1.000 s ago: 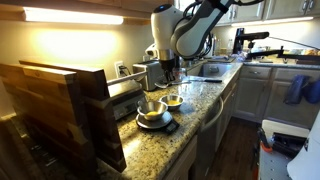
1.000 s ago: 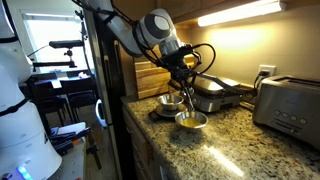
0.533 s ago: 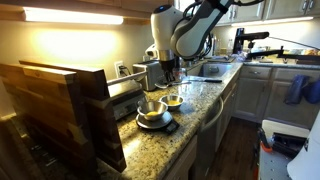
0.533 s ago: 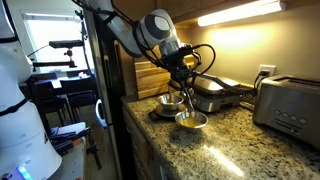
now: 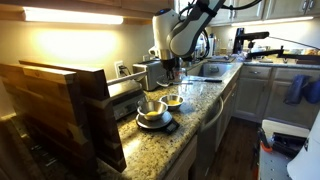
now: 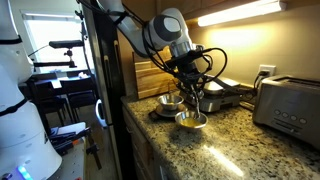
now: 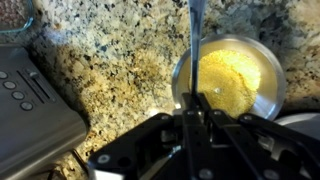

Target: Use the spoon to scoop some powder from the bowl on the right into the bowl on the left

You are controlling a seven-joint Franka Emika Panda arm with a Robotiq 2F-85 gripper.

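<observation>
My gripper (image 7: 194,112) is shut on the thin handle of the spoon (image 7: 195,45), which runs up out of the wrist view; its scoop end is not visible. A steel bowl holding yellow powder (image 7: 232,78) sits on the granite counter just beside the spoon. In both exterior views the gripper (image 6: 193,84) (image 5: 170,72) hangs over this powder bowl (image 6: 190,121) (image 5: 174,100), with the spoon (image 6: 196,102) held roughly level above it. The other steel bowl (image 6: 170,102) (image 5: 150,108) stands on a dark scale next to it.
The dark scale (image 7: 30,112) lies beside the powder bowl. A toaster (image 6: 290,105) and a silver griddle (image 6: 225,93) stand behind. Wooden boards (image 5: 60,110) are stacked on the counter, a sink (image 5: 213,70) lies beyond, and the counter edge (image 6: 150,140) is near.
The arm has shifted a little sideways above the powder bowl, carrying the spoon along. The bowls have not moved.
</observation>
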